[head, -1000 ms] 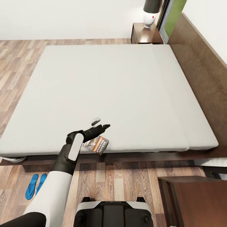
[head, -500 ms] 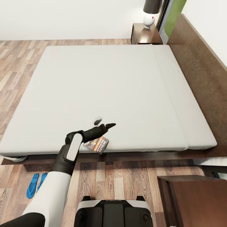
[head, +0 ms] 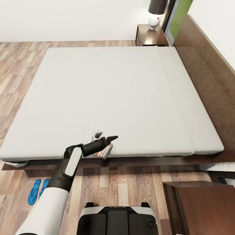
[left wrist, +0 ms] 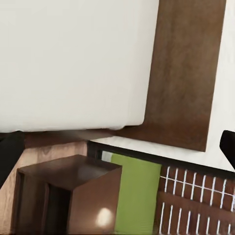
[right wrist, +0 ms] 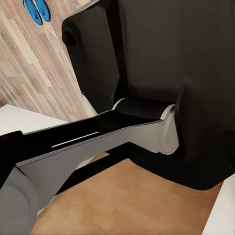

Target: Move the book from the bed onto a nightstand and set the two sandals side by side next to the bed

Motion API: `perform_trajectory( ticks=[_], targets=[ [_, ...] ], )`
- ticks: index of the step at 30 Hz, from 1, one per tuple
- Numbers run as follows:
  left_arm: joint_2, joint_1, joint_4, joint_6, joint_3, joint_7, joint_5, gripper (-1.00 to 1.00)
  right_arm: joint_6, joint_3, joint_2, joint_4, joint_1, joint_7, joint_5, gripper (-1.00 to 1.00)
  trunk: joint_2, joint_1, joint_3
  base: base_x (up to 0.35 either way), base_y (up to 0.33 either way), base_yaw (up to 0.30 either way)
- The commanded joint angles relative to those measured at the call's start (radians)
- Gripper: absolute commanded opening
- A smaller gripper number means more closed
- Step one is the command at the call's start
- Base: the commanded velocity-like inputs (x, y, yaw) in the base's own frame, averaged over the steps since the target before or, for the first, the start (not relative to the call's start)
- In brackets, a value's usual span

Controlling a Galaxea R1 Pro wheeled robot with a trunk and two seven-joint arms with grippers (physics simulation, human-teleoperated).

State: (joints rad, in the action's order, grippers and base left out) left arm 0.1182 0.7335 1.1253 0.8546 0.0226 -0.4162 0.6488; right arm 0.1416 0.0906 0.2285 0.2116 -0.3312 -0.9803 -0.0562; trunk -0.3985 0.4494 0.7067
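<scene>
At the near left, the two blue sandals (head: 37, 190) lie side by side on the wood floor (head: 130, 186), just beside the bed (head: 114, 98). A nightstand (head: 202, 209) stands at the near right. The left gripper (head: 105, 136) hangs with its fingers spread apart, nothing between them, over the book (head: 105, 151) at the mattress's near edge. I cannot tell the right gripper's state. A second nightstand (head: 150, 36), bearing a lamp (head: 154, 16), stands at the far right.

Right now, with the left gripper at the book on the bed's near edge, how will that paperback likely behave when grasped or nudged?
The book looks thin and small, so probably light and somewhat bendy. It lies flat at the mattress edge of the bed; a nudge outward could drop it to the floor. The left gripper stands open over it; a flat book may be hard to pinch.
</scene>
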Motion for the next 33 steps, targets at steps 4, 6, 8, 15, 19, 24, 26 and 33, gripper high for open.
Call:
perform_trajectory(
  ticks=[4,6,8,15,19,24,26,33],
  targets=[
    [-0.031,-0.093,0.006,0.004,-0.003,-0.072,-0.003,1.0,0.01,0.003,0.0,0.0,0.0,-0.003,-0.005,1.0,-0.002,0.001,0.001,0.0,0.0,0.0],
    [-0.051,-0.119,0.007,0.002,-0.018,-0.094,-0.005,1.0,0.01,0.003,0.0,0.0,0.0,-0.003,-0.005,1.0,-0.002,0.001,0.001,0.0,0.0,0.0],
    [-0.099,-0.161,0.007,-0.004,-0.05,-0.117,-0.006,1.0,0.01,0.003,0.0,0.0,0.0,-0.003,-0.005,1.0,-0.002,0.001,0.001,0.0,0.0,0.0],
    [-0.255,-0.294,-0.004,-0.116,-0.072,-0.296,-0.007,1.0,0.01,0.004,0.0,0.0,0.0,-0.003,-0.005,1.0,-0.002,0.001,0.001,0.0,0.0,0.0],
    [-0.313,-0.372,-0.066,-0.217,-0.073,-0.367,-0.009,1.0,0.01,0.004,0.0,0.0,0.0,-0.003,-0.005,1.0,-0.002,0.001,0.001,0.0,0.0,0.0],
    [-0.337,-0.399,-0.237,-0.405,-0.073,-0.382,-0.008,1.0,0.01,0.004,0.0,0.0,0.0,-0.003,-0.005,1.0,-0.002,0.001,0.001,0.0,0.0,0.0],
    [-0.339,-0.403,-0.332,-0.518,-0.074,-0.385,-0.008,1.0,0.01,0.004,0.0,0.0,0.0,-0.001,-0.005,1.0,-0.002,0.001,0.001,0.0,0.0,0.0],
    [-0.337,-0.405,-0.467,-0.605,-0.074,-0.379,-0.009,1.0,0.01,0.009,0.0,0.003,0.0,-0.001,-0.005,1.0,-0.002,0.001,0.001,0.0,0.0,0.0]
  ],
)
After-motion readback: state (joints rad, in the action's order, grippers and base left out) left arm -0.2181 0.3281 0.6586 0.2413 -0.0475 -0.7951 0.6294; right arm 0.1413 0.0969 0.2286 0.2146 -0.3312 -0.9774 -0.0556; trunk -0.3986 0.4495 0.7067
